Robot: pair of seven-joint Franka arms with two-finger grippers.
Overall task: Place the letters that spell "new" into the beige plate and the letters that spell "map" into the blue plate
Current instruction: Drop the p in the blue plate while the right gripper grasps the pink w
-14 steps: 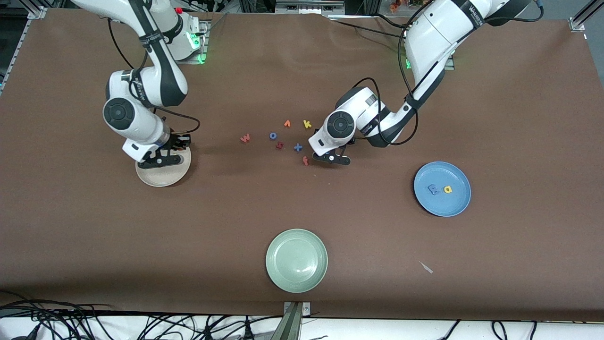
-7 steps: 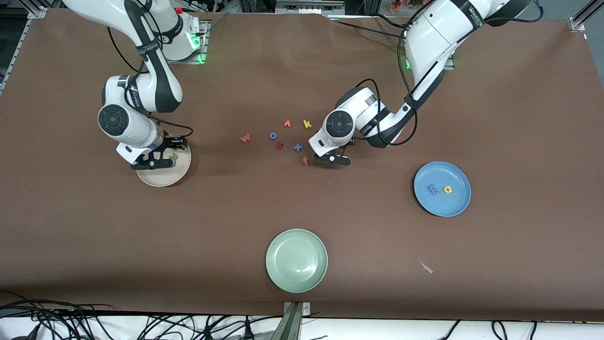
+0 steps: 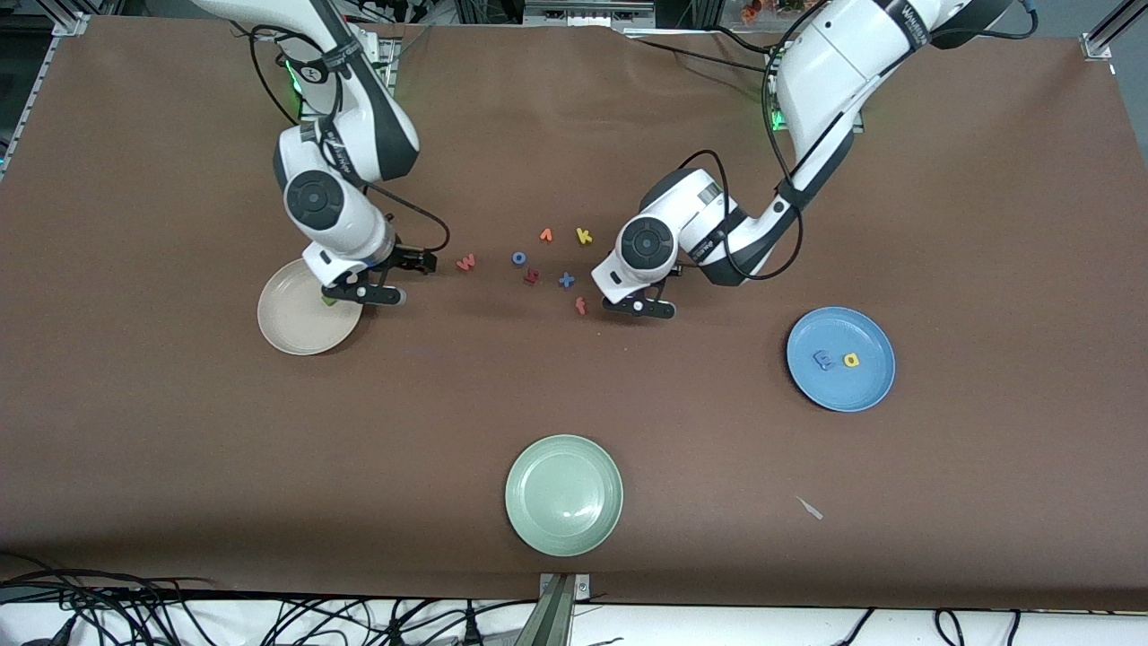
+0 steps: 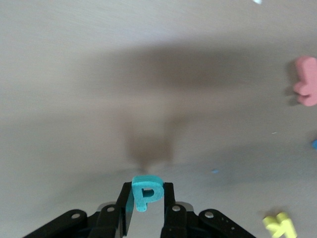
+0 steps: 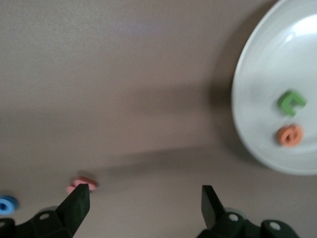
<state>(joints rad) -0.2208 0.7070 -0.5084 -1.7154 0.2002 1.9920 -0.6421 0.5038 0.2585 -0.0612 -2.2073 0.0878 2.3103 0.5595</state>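
Table (image 3: 179, 449) is carrying three plates. Blue plate (image 3: 865, 381) is sitting toward the left arm's end, holding the m (image 3: 822, 360) and a (image 3: 851, 361). Beige plate (image 3: 287, 327) is holding the n (image 5: 290, 102) and e (image 5: 290, 135). Right gripper (image 3: 381, 280) is hanging released just beside the beige plate's rim, with the w (image 3: 466, 262) lying close by. Left gripper (image 4: 144, 208) is pinching the p (image 4: 145, 192). Judgement: lift straight up, carry level over the blue plate, release low.
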